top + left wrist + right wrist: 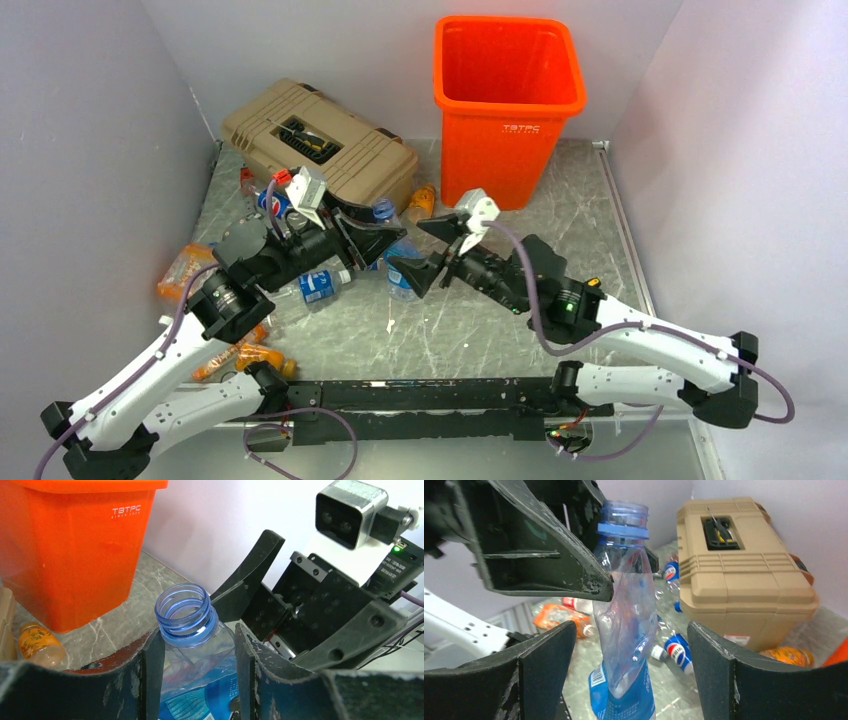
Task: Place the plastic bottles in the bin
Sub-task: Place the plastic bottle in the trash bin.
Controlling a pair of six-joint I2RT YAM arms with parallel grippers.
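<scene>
A crushed clear plastic bottle (pixel 398 262) with a blue label and no cap is held off the table. My left gripper (pixel 372 238) is shut on it just below its blue neck (pixel 186 612). In the right wrist view the bottle (pixel 624 590) hangs upright between the wide-open jaws of my right gripper (pixel 631 630), which stand apart from it on both sides. The orange bin (pixel 510 100) stands at the back, behind the right gripper (pixel 411 250); its front wall (pixel 65 555) fills the left of the left wrist view. More plastic bottles lie on the table.
A tan toolbox (pixel 315 150) sits at the back left, beside the bin. Pepsi bottles (pixel 322 285) (pixel 272 203) and orange-labelled bottles (pixel 185 270) (pixel 240 358) lie scattered on the left. Another orange bottle (pixel 420 200) lies between toolbox and bin. Walls enclose the table.
</scene>
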